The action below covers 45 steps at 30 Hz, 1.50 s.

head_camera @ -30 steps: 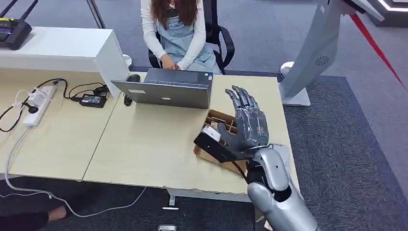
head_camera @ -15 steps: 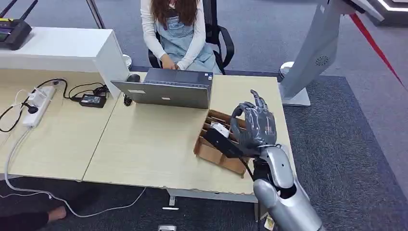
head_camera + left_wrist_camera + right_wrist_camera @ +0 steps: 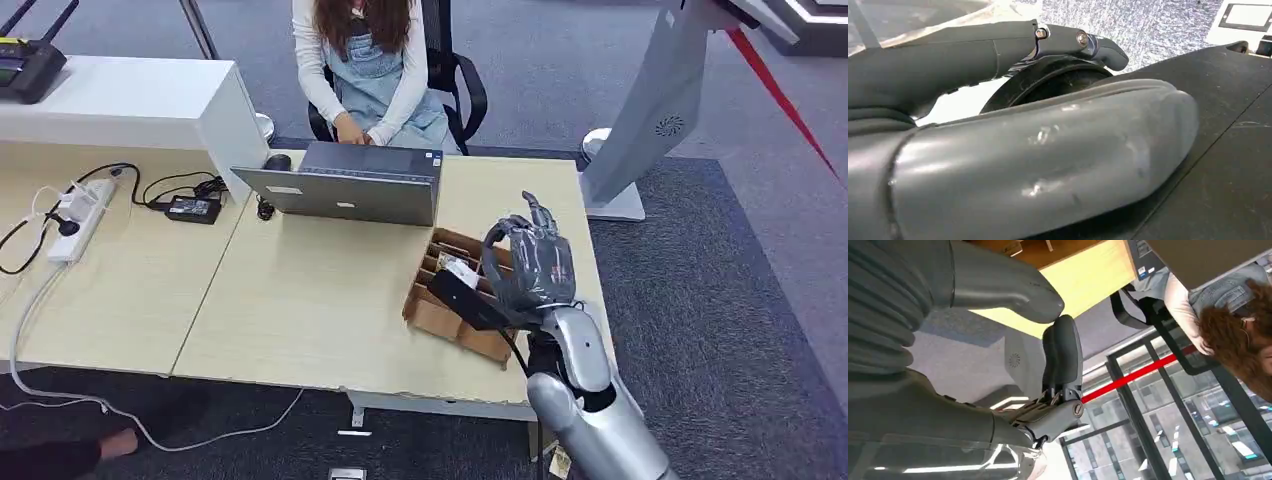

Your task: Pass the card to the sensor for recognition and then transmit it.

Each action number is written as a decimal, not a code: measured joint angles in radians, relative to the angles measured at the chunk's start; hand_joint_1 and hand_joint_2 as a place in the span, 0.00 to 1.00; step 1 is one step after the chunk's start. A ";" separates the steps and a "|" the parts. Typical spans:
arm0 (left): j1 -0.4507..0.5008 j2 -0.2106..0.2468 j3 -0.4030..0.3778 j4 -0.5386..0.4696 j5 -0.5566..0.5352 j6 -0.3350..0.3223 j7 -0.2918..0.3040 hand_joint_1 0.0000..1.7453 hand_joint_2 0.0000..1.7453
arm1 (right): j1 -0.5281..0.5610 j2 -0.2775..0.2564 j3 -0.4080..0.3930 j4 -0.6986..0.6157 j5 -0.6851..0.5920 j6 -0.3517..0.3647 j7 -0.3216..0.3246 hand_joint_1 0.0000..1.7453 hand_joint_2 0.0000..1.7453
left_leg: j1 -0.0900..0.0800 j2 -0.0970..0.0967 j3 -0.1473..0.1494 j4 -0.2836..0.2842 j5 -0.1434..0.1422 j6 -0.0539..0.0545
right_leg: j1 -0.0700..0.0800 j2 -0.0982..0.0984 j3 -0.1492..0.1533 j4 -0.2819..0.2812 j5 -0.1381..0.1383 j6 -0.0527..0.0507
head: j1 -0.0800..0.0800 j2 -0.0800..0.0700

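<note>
My right hand (image 3: 530, 265) hovers over a brown cardboard box (image 3: 440, 318) with dividers, near the desk's right end. Most of its fingers are curled in and one stands up. In the right wrist view the thumb (image 3: 998, 290) and a bent finger (image 3: 1063, 352) show no card between them. A flat black block (image 3: 468, 298) with a white patch lies beside my wrist, over the box. I cannot make out a card in the box. My left hand (image 3: 1038, 150) hangs by my body, with a finger (image 3: 998, 50) apart from the thumb and nothing held.
A person sits behind an open grey laptop (image 3: 345, 185) at the far side of the wooden desk (image 3: 300, 300). A power strip (image 3: 80, 215) and cables lie at the left. A grey-white slanted stand (image 3: 650, 110) rises from the carpet at the right.
My right hand's fingers went from straight and spread to curled in. The hand and the black block shifted slightly to the right over the box.
</note>
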 joint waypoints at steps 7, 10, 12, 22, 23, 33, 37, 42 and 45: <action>0.000 0.000 0.001 0.000 0.000 0.001 0.000 0.00 0.00 | 0.000 0.001 0.000 0.022 0.000 0.000 -0.006 0.58 1.00 | 0.000 0.000 0.000 0.000 0.000 0.000 | 0.000 0.000 0.000 0.000 0.000 0.000 | 0.000 0.000; 0.000 0.000 0.001 0.000 0.004 0.001 0.000 0.00 0.00 | -0.001 0.002 0.000 0.032 0.000 0.002 -0.007 0.59 1.00 | 0.000 0.000 0.000 0.000 0.000 0.000 | 0.000 0.000 0.000 0.000 0.000 0.000 | 0.000 0.000; 0.001 0.000 0.001 0.000 0.005 0.001 0.000 0.00 0.00 | 0.000 0.002 0.000 0.038 0.000 0.002 -0.007 0.59 1.00 | 0.000 0.000 0.000 0.000 0.000 0.000 | 0.000 0.000 0.000 0.000 0.000 0.000 | 0.000 0.000; 0.001 0.000 0.002 0.000 0.007 -0.005 0.000 0.00 0.00 | 0.000 0.002 0.000 0.069 -0.001 0.003 -0.007 0.31 1.00 | 0.000 0.000 0.000 0.000 0.000 0.000 | 0.000 0.000 0.000 0.000 0.000 0.000 | 0.000 0.000; 0.001 0.000 0.002 0.000 0.007 -0.005 0.000 0.00 0.00 | 0.000 0.002 0.000 0.071 -0.001 0.003 -0.007 0.31 1.00 | 0.000 0.000 0.000 0.000 0.000 0.000 | 0.000 0.000 0.000 0.000 0.000 0.000 | 0.000 0.000; 0.001 0.000 0.003 0.000 0.008 -0.008 0.000 0.00 0.00 | 0.000 0.002 -0.004 0.095 -0.001 0.005 -0.007 0.12 1.00 | 0.000 0.000 0.000 0.000 0.000 0.000 | 0.000 0.000 0.000 0.000 0.000 0.000 | 0.000 0.000; 0.002 0.000 0.004 0.000 0.008 -0.008 0.001 0.00 0.00 | 0.000 0.002 -0.004 0.102 -0.001 0.009 -0.010 0.11 1.00 | 0.000 0.000 0.000 0.000 0.000 0.000 | 0.000 0.000 0.000 0.000 0.000 0.000 | 0.000 0.000; 0.002 0.000 0.007 0.000 0.007 -0.009 0.001 0.00 0.00 | 0.000 0.004 -0.004 0.114 -0.001 0.012 -0.010 0.18 1.00 | 0.000 0.000 0.000 0.000 0.000 0.000 | 0.000 0.000 0.000 0.000 0.000 0.000 | 0.000 0.000; 0.002 0.000 0.008 0.000 0.006 -0.009 0.002 0.00 0.00 | 0.000 0.008 -0.004 0.121 -0.001 0.016 -0.010 0.19 1.00 | 0.000 0.000 0.000 0.000 0.000 0.000 | 0.000 0.000 0.000 0.000 0.000 0.000 | 0.000 0.000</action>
